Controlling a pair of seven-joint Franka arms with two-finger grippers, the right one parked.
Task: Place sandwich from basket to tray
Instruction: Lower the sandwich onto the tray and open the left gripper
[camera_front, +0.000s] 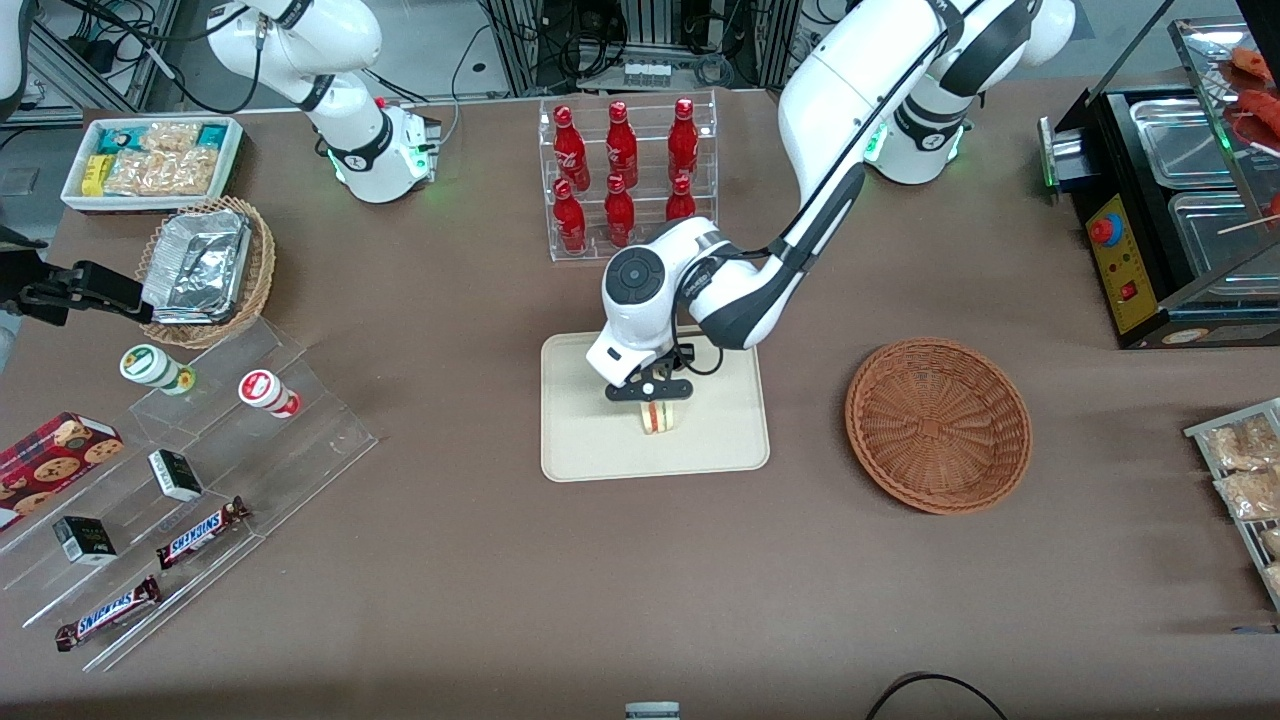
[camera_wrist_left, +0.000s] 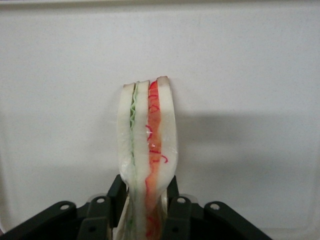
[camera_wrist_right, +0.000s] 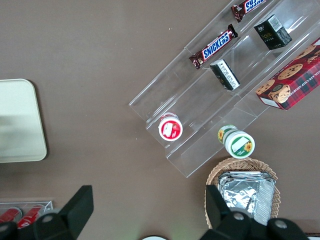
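Pinched between the black fingers (camera_wrist_left: 172, 212) of the left gripper (camera_front: 650, 391), the sandwich (camera_wrist_left: 147, 150) stood on edge with its green and red filling layers showing. Bent low from its base, the arm held the gripper over the tray (camera_front: 590, 445), the sandwich just under it against the tray's surface. Well apart from the gripper, toward the working arm's end of the table, sat the basket (camera_front: 938, 425).

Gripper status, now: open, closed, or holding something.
Left gripper: closed on the sandwich, over the tray. The basket holds nothing.
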